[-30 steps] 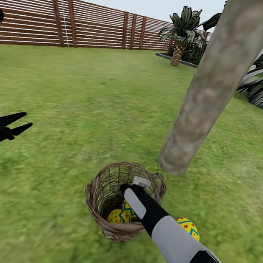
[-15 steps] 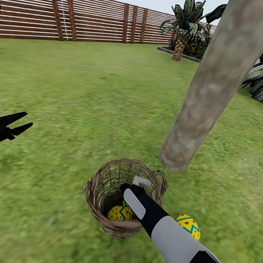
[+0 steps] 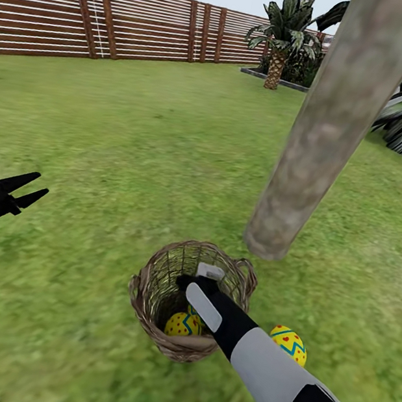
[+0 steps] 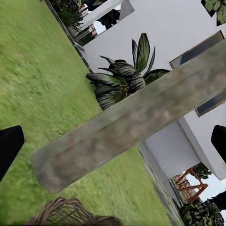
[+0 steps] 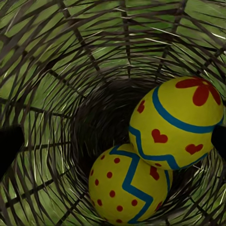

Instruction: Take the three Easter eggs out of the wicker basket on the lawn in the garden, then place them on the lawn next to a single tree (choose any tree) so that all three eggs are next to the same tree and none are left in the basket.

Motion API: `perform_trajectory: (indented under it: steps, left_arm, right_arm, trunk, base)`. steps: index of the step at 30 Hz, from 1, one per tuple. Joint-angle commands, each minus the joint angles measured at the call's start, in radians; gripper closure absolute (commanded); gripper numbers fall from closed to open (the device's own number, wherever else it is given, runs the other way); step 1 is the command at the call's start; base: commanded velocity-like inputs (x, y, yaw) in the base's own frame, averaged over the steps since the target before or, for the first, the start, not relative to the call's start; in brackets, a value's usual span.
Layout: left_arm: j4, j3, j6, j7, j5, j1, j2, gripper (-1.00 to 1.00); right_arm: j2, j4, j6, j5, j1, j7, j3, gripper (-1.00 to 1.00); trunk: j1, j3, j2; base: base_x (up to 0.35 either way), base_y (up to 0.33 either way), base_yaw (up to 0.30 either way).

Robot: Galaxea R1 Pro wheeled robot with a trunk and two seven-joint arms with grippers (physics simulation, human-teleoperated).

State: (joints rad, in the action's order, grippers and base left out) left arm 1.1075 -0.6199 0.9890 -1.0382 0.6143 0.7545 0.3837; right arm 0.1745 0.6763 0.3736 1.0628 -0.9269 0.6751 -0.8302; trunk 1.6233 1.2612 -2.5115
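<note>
The basket point(image 3: 190, 301) sits on the lawn point(image 3: 137, 150) just near of the tree point(image 3: 332, 132), whose pale trunk meets the grass a little to the basket's far right; the right arm reaches down into the basket, so the right tool point(image 3: 194, 287) is inside the rim; in the right wrist view its dark fingertips point(image 5: 9, 148) stand at the two edges, spread wide, with nothing between them yet; two eggs lie at the bottom, touching each other: the dotted egg point(image 5: 129, 186) with a blue zigzag and the flowered egg point(image 5: 176, 122) with a blue band and hearts (one point(image 3: 183, 324) peeks past the arm in the head view); a third egg point(image 3: 288, 345) rests on the grass just right of the basket, near the trunk; the left tool point(image 3: 28, 189) hangs over the lawn well to the left, its two black fingers parted and empty; a slatted fence point(image 3: 95, 17) and a palm point(image 3: 281, 44) stand far off.
</note>
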Motion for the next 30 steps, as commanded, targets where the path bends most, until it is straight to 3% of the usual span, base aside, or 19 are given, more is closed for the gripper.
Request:
perform_trajectory:
  steps: [1, 4, 14, 30]
  left_arm:
    - [-0.001, -0.002, 0.005, -0.003, 0.000, 0.000, 0.003, -1.00]
    - [-0.003, -0.003, 0.005, -0.005, -0.001, 0.000, 0.015, -1.00]
    - [-0.007, 0.000, 0.005, -0.004, -0.001, 0.000, 0.015, -1.00]
    - [-0.009, -0.001, 0.005, -0.003, -0.001, 0.000, 0.015, -1.00]
  right_arm:
    - [0.000, 0.002, 0.004, 0.005, -0.001, 0.006, -0.003, -1.00]
    - [0.000, 0.012, 0.004, 0.009, -0.001, 0.007, -0.003, -1.00]
    - [0.000, 0.018, -0.002, 0.039, 0.000, 0.014, -0.001, -1.00]
    - [0.000, -0.009, 0.099, 0.042, -0.042, 0.038, 0.004, -1.00]
  trunk:
    - [0.000, 0.005, -0.001]
    - [0.002, 0.016, -0.001]
    - [0.006, 0.055, -0.004]
    - [0.006, 0.055, -0.004]
  base:
    - [0.000, 0.000, 0.000]
    - [0.000, 0.000, 0.000]
    - [0.000, 0.000, 0.000]
    - [0.000, 0.000, 0.000]
